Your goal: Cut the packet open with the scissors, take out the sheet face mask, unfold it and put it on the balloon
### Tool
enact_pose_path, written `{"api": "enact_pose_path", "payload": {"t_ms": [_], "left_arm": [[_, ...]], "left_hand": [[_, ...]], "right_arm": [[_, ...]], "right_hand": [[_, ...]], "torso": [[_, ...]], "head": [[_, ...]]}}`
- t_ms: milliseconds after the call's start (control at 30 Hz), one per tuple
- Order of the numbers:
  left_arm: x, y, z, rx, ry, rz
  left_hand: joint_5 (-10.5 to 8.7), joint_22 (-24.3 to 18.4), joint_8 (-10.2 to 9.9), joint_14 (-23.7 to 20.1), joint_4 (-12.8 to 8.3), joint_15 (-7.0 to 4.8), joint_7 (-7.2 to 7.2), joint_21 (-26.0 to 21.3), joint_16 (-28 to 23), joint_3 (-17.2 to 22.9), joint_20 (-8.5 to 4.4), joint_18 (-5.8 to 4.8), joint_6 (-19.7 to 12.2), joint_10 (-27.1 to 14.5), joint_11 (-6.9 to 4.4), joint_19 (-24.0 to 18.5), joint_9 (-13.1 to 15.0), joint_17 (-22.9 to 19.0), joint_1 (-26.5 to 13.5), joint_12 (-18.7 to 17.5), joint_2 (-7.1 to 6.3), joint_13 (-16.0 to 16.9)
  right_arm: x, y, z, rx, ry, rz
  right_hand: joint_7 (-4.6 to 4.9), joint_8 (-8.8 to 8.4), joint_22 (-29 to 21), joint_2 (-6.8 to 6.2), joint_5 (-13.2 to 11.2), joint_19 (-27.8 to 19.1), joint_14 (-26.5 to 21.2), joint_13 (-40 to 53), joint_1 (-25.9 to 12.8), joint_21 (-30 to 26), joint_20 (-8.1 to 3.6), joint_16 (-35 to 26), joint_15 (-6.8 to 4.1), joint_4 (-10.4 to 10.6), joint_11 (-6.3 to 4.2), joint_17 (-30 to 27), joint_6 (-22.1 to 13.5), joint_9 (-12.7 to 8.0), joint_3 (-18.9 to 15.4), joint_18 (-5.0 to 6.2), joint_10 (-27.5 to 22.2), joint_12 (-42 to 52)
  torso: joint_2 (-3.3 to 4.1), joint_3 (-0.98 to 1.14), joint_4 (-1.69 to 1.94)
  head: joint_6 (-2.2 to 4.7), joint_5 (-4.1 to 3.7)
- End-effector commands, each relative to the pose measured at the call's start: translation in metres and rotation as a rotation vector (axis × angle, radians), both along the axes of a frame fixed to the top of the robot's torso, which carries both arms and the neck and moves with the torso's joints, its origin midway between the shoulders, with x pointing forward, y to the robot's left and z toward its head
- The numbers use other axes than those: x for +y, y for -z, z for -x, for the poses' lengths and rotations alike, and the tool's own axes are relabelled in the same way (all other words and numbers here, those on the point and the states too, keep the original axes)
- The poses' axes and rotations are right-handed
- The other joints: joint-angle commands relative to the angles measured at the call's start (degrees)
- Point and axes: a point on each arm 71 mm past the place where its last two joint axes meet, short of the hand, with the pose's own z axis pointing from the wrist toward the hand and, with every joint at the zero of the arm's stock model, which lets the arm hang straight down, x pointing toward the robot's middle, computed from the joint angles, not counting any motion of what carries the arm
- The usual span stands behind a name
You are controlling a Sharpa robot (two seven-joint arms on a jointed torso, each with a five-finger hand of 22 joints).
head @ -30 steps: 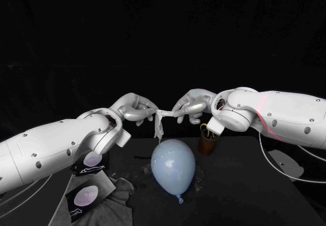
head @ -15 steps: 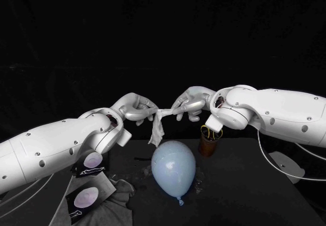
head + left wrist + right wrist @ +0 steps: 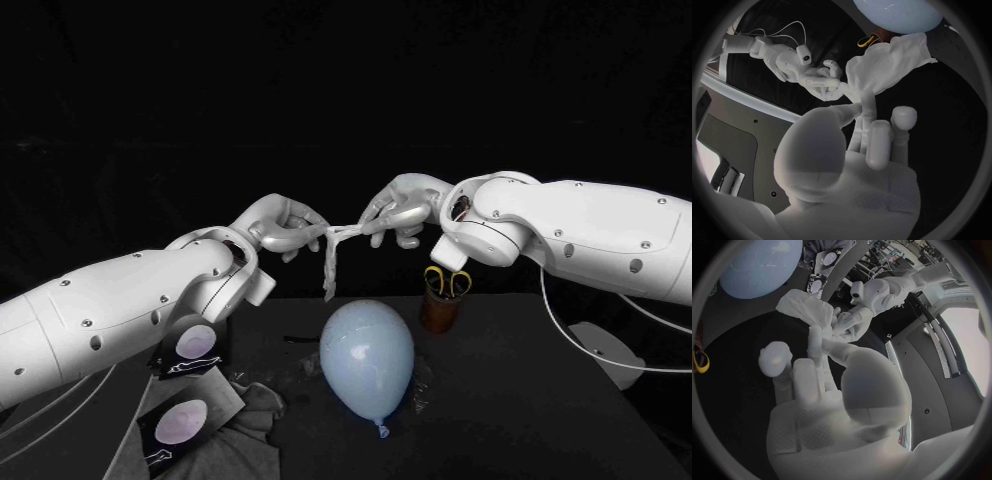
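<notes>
- Nearest us: balloon lies bare on the table, knot toward us; packets near it, on the left arm's side.
- Behind the balloon: scissors parked in the cup.
- Farthest, raised over the balloon's far end: sheet mask, bunched, hanging limp.
- Left hand pinches one end of its top edge, right hand the other.
- We judge it light, wet, floppy and tearable: hold the outer corners, spread gently.

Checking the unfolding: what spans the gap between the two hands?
The sheet face mask, pinched by left hand and right hand; head view shows it.
</notes>
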Motion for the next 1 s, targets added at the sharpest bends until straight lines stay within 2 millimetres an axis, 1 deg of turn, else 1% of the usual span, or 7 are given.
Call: {"api": "enact_pose_path", "payload": {"t_ms": [33, 133, 200, 333, 533, 767, 1000], "left_arm": [[-0.004, -0.001, 0.001, 0.025, 0.028, 0.032], [-0.008, 0.000, 0.003, 0.040, 0.044, 0.041], [-0.011, 0.000, 0.004, 0.045, 0.053, 0.040], [-0.015, 0.001, 0.007, 0.047, 0.061, 0.035], [-0.015, 0.002, 0.007, 0.045, 0.047, 0.033], [-0.011, 0.002, 0.008, 0.041, 0.029, 0.041], [-0.005, 0.003, 0.007, 0.045, -0.014, 0.047]], "left_hand": [[0.12, -1.2, 0.0, 0.0, 0.3, 0.49, 0.05, -0.8, -0.5, -0.3, 0.08, -0.45, -0.6, -1.0, 0.22, -1.3, 2.2, -1.1, -0.2, -1.1, -0.38, -0.7], [0.11, -2.7, -0.1, -0.7, 0.8, 0.76, 0.32, -1.7, -1.1, -1.1, 0.30, -0.18, -1.1, -1.5, 0.51, -2.6, 2.3, -2.5, -0.4, -2.2, -0.83, -1.3], [0.11, -6.0, -0.3, -2.3, 0.9, 1.07, 0.64, -3.5, -2.9, -2.8, 0.58, 0.41, -1.6, -2.5, 0.84, -5.1, 2.3, -6.4, -0.7, -3.5, -2.41, -2.1], [0.11, -9.0, -1.1, -4.1, 1.4, 1.58, 1.35, -5.5, -4.7, -4.6, 0.99, 0.93, -2.9, -3.9, 1.46, -7.5, 2.0, -10.0, -0.9, -5.1, -3.77, -3.0], [0.12, -14.6, -2.3, -7.3, 2.6, 2.56, 2.42, -9.4, -8.0, -6.7, 1.88, 1.87, -4.5, -5.9, 2.52, -11.8, 1.5, -16.3, -0.8, -6.8, -4.70, -4.3], [0.12, -16.3, -3.2, -8.3, 4.4, 3.19, 3.09, -10.9, -9.0, -8.3, 2.52, 2.12, -5.5, -7.0, 3.23, -12.8, 1.1, -18.2, -1.3, -8.1, -5.11, -5.5], [0.12, -16.7, -3.7, -8.5, 6.3, 3.63, 3.50, -11.5, -9.0, -9.8, 2.96, 2.16, -6.1, -7.6, 3.72, -12.7, 0.7, -18.8, -2.1, -8.6, -5.49, -6.2]], "right_arm": [[0.004, -0.003, 0.000, 0.001, 0.004, -0.054], [0.009, -0.004, 0.000, 0.006, 0.011, -0.081], [0.011, -0.004, -0.001, 0.006, 0.018, -0.094], [0.015, -0.005, -0.004, 0.003, 0.037, -0.107], [0.016, -0.005, -0.005, 0.001, 0.055, -0.112], [0.016, -0.005, -0.006, 0.005, 0.064, -0.113], [0.013, -0.005, -0.007, -0.001, 0.084, -0.115]], "right_hand": [[-0.38, 0.24, 2.1, 0.23, 0.3, 0.2, 0.2, 0.1, 0.2, -0.1, -0.17, -0.2, 0.02, -0.2, -0.22, 0.0, 0.7, 11.3, 0.3, 1.12, -0.1, 0.3], [-0.37, 0.24, 2.1, 0.24, 0.3, 0.2, 0.2, 0.1, 0.2, -0.2, -0.17, -0.2, 0.02, -0.2, -0.22, -0.1, 0.7, 11.3, 0.3, 1.14, -0.1, 0.3], [-0.37, 0.24, 2.1, 0.24, 0.3, 0.2, 0.2, 0.1, 0.2, -0.2, -0.17, -0.2, 0.02, -0.2, -0.22, -0.1, 0.7, 11.3, 0.3, 1.14, -0.1, 0.3], [-0.35, 0.22, 2.1, 0.28, 0.3, 0.2, 0.2, 0.1, 0.1, -0.1, -0.17, -0.2, 0.03, -0.2, -0.20, 0.0, 0.7, 11.3, 0.3, 1.13, -0.1, 0.3], [-0.34, 0.22, 2.2, 0.31, 0.3, 0.2, 0.2, 0.1, 0.1, 0.0, -0.17, -0.2, 0.03, -0.2, -0.20, 0.0, 0.7, 11.4, 0.3, 1.11, -0.1, 0.3], [-0.34, 0.21, 2.2, 0.33, 0.3, 0.3, 0.3, 0.1, 0.1, 0.1, -0.17, -0.1, 0.04, -0.2, -0.19, 0.2, 0.7, 11.4, 0.3, 1.08, -0.1, 0.3], [-0.35, 0.21, 2.3, 0.37, 0.4, 0.4, 0.3, 0.2, 0.1, 0.4, -0.17, 0.0, 0.04, -0.2, -0.20, 0.4, 0.7, 11.4, 0.4, 1.03, 0.0, 0.3]], "torso": [[0.02, -0.02, 0.03], [-0.02, -0.07, 0.02], [-0.01, -0.05, 0.05], [0.04, -0.02, 0.11], [0.02, -0.06, -0.06], [-0.02, 0.02, 0.08], [-0.02, -0.02, -0.03]], "head": [[0.22, -0.07], [0.29, -0.14], [0.27, -0.14], [0.40, -0.05], [0.33, 0.03], [0.48, 0.05], [0.58, -0.05]]}}
